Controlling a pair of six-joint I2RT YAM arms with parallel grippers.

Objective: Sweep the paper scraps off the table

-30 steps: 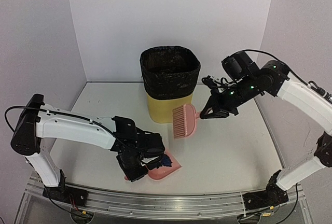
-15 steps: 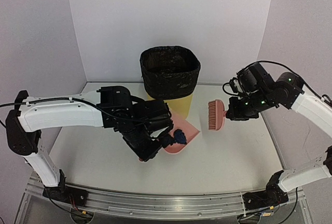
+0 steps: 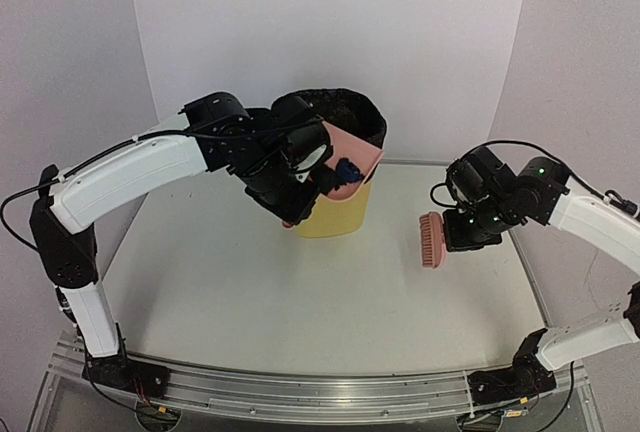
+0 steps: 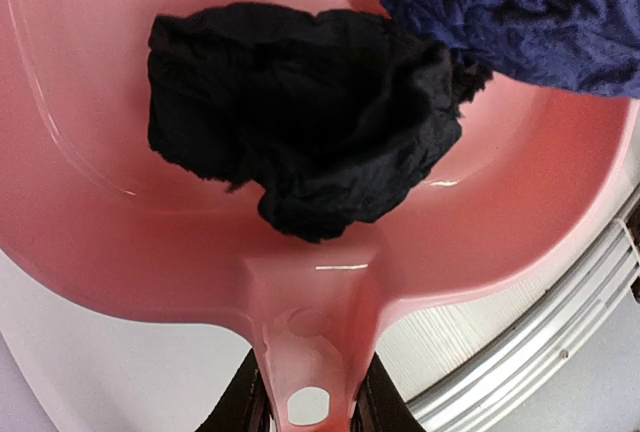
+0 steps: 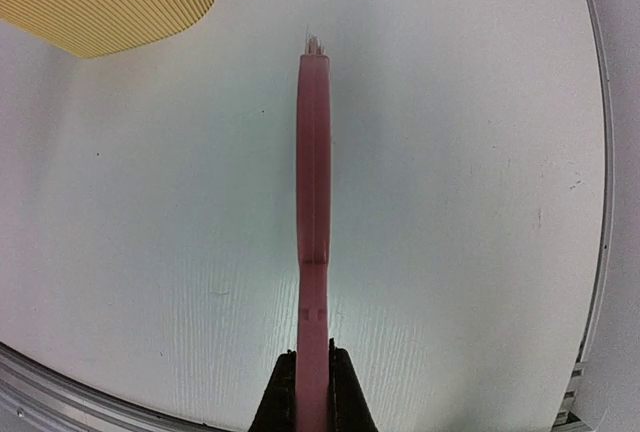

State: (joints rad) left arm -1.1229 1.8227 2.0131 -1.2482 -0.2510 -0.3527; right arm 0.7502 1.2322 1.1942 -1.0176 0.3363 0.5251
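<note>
Left end effector (image 4: 310,407) pinching dustpan (image 4: 120,222) handle, pan raised and tipped at bin (image 3: 335,214) rim, counter (image 3: 300,292) far edge. Scraps (image 4: 300,132) in pan, one black, one navy. Light, soft, crumpled; should slide off slick plastic, no direct grip needed, handle is the hold. Right end effector (image 5: 312,392) pinching brush (image 5: 313,152) handle, above counter near right edge.
</note>
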